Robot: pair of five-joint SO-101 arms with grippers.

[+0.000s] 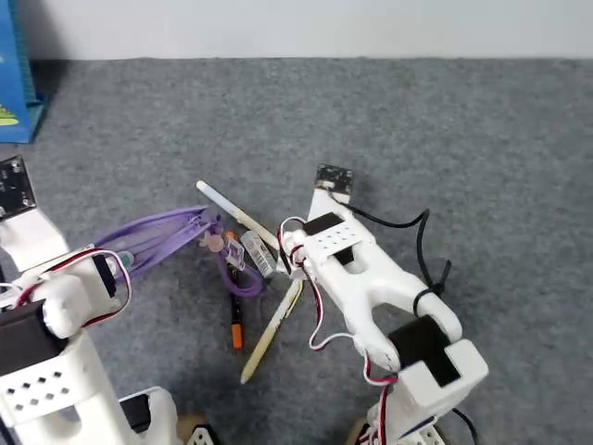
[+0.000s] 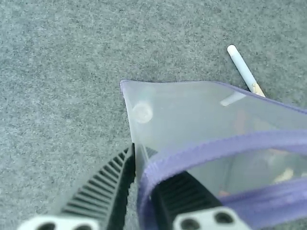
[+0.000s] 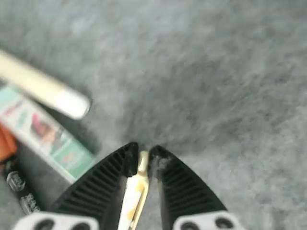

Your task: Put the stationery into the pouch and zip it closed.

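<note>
Seen from above, the clear, purple-edged pouch stretches across the grey mat beside scattered stationery: a white pen, an orange marker and a cream pencil. The left arm crouches at the pouch's end and the right arm bends down over the pencil.

At the left wrist, we find the left gripper pinched on the pouch's corner, its purple zip bands apart.

At the right wrist, we see the right gripper clamped on the pencil, with a green-labelled box near.
</note>
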